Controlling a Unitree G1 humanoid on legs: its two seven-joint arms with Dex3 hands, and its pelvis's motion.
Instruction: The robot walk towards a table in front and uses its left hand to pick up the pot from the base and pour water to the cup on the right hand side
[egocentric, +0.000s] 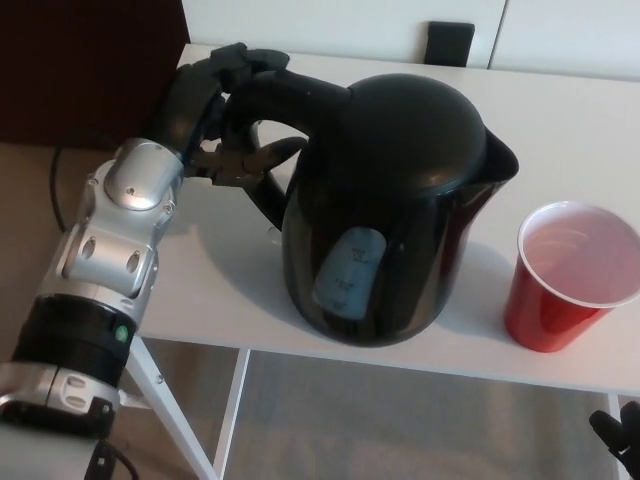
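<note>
I am closing my left hand around the handle of the pot. My upper fingers are lying over the top of the handle where it arches out from the lid, and my thumb is coming in underneath through the loop; the grasp looks wrapped but I am not sure it is tight yet. The pot is standing upright near the front edge of the table, toward its left side, spout pointing right. I cannot make out the base beneath it, since the body is hiding whatever it sits on. The cup is standing upright just beside the pot on its right, also close to the front edge, not touching it.

To do this step well, I am judging that I need the handle seated deep in my palm before lifting, because a full pot will hang heavy forward of my grip and want to swing spout-down. I should be squeezing with thumb and fingers opposed, high on the handle, then lifting straight up so the pot clears the base without dragging. The cup is light and near, so any sideways sway could knock it over.

Only a dark sliver of my right hand is showing at the lower right corner of the view; I cannot tell how it is set.
</note>
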